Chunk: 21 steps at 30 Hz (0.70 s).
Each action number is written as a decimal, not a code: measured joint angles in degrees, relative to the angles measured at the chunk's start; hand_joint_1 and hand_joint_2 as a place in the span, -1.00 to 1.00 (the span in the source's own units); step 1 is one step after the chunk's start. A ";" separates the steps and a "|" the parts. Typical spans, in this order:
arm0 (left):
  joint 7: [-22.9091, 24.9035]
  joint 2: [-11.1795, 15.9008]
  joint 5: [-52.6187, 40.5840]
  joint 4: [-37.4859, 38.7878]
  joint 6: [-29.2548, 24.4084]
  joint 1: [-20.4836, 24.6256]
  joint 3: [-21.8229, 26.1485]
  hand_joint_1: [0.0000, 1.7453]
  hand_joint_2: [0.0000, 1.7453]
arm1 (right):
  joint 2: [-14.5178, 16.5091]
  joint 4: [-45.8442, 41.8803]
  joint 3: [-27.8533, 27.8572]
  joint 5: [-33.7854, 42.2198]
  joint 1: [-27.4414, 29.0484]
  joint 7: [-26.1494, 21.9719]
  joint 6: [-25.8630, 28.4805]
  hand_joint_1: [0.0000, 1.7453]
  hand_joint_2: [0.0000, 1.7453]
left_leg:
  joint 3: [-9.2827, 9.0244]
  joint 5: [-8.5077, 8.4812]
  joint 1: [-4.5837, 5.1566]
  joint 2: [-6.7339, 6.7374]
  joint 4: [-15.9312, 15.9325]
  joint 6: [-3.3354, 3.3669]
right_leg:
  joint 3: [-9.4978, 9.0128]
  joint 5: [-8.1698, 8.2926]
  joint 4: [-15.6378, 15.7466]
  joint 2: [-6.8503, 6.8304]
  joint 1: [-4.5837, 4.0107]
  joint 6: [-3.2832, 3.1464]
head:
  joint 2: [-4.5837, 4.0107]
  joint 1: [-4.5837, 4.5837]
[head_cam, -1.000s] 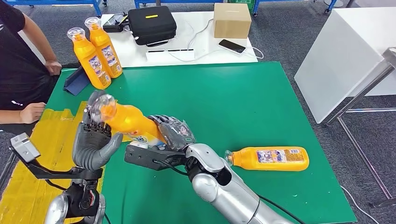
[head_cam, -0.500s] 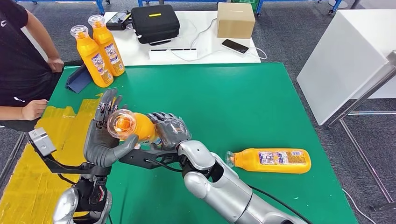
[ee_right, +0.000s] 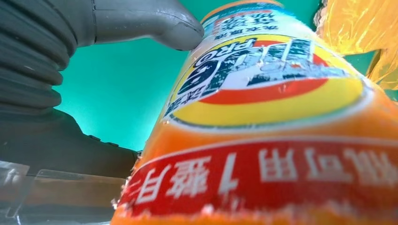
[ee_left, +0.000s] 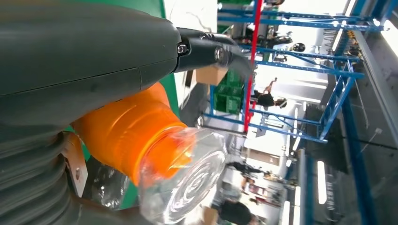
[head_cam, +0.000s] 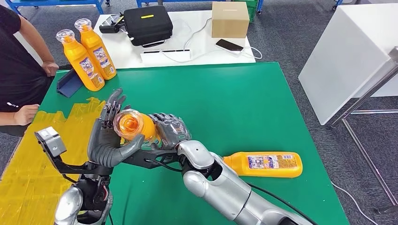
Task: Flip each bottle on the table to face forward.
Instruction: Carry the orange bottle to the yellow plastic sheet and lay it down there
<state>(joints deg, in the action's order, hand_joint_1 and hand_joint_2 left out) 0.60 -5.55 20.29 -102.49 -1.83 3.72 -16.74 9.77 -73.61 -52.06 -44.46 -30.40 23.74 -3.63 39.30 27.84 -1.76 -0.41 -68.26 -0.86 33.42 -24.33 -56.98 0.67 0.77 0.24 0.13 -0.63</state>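
You have an orange bottle (head_cam: 136, 127) held up over the near left part of the green table (head_cam: 244, 103), gripped by your right hand alone as your left starts to close around it. Your left hand (head_cam: 107, 140) is at the neck end, its thumb curled under the bottle and its dark fingers (head_cam: 110, 107) standing up behind the clear cap (head_cam: 127, 123), which points toward your head camera. Your right hand (head_cam: 170, 131) clasps the bottle's body from the other side, fingers closed around it. From the left wrist you see the orange shoulder and the clear domed cap close up, with the dark grey side of the hand and its fingers in front of the bottle. From the right wrist the label (ee_right: 267, 89) takes up most of the picture: a yellow oval with a red band, blue and white artwork and the letters "PRO", and below it a red strip of white Chinese characters with a "1" among them; the rest of the print is too blurred to read, and the grey thumb tip (ee_right: 173, 28) presses against the bottle beside the label. A second bottle (head_cam: 263, 164) lies on its side on the table near your right arm, its label facing up but too small to read. Two more bottles (head_cam: 87, 54) stand upright together at the far left corner, labels turned toward you, beside a dark blue tray (head_cam: 69, 83). Yellow tape (head_cam: 28, 154) covers the table's left edge, and a person (head_cam: 19, 70) sits there with hands near it. Beyond, a white table (head_cam: 187, 42) carries a black case (head_cam: 148, 24), a cardboard box (head_cam: 230, 18) and a phone (head_cam: 229, 45).
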 joint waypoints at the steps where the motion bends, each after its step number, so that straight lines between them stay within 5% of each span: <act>1: 0.09 -0.01 -1.16 0.01 0.01 0.29 -0.08 1.00 1.00 | -0.01 0.01 -0.02 0.00 -0.01 0.00 0.00 1.00 1.00 | -1.50 -2.01 0.10 0.07 3.63 0.11 | -0.19 -0.23 -0.14 0.03 -0.19 0.14 | 0.00 0.00; 3: 0.25 -0.07 -2.63 0.00 0.12 0.87 -0.17 1.00 1.00 | -0.02 0.03 -0.04 0.02 -0.02 0.01 0.00 1.00 1.00 | -3.45 -3.56 0.37 0.09 8.43 0.38 | -0.04 -0.51 -0.44 0.04 -0.50 0.61 | 0.00 0.03; 7: 0.63 -0.24 -5.68 -0.03 1.10 1.47 -0.30 1.00 1.00 | -0.08 0.14 0.00 0.09 0.05 0.02 0.00 1.00 1.00 | -3.41 -3.39 0.49 -0.22 9.34 1.36 | 1.03 -1.03 -1.22 -0.14 -0.40 1.57 | 0.00 0.12; 11: 2.16 -0.41 -9.22 -0.01 2.65 2.18 -1.05 1.00 1.00 | -0.60 0.34 0.08 0.10 0.08 0.01 -0.02 1.00 1.00 | -3.34 -3.56 0.33 -0.21 9.51 2.24 | 7.74 -5.89 -14.09 -0.21 -0.19 1.55 | 0.00 0.55; 13: 2.92 -0.45 -10.44 0.05 3.41 2.29 -1.38 1.00 1.00 | -0.90 0.51 0.09 0.13 0.27 -0.08 -0.04 1.00 1.00 | -3.32 -3.55 0.39 -0.22 9.51 2.28 | 9.69 -6.22 -17.23 -0.21 -0.14 2.06 | 0.00 0.58; 16: 3.37 -0.55 -11.34 0.09 4.05 2.53 -1.45 1.00 1.00 | -0.98 0.55 0.24 0.14 0.34 -0.34 -0.04 1.00 1.00 | -3.34 -3.56 0.47 -0.32 9.49 2.18 | 5.02 -1.98 -6.96 -0.21 -0.17 3.19 | 0.00 0.59; 18: 3.47 -0.61 -11.60 0.09 4.26 2.66 -1.44 1.00 1.00 | -0.99 0.55 0.34 0.13 0.34 -0.54 -0.04 1.00 1.00 | -3.26 -3.59 0.73 -0.42 9.46 1.81 | 2.10 -0.10 -1.34 -0.18 -0.37 2.72 | 0.00 0.53; 21: 3.56 -0.64 -11.70 0.08 4.34 2.69 -1.43 1.00 1.00 | -0.99 0.54 0.38 0.15 0.36 -0.73 -0.04 1.00 1.00 | -3.16 -3.69 0.74 -0.44 9.56 0.88 | 1.65 0.47 -0.52 -0.16 -0.48 1.34 | 0.00 0.46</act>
<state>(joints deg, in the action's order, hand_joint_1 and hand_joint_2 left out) 4.16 -6.20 8.59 -102.41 2.51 6.41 -18.16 8.78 -73.07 -51.68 -44.31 -30.04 23.00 -3.67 36.14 24.15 -1.02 -0.84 -58.70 0.02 35.07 -23.85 -57.51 0.51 0.29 1.58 0.13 -0.16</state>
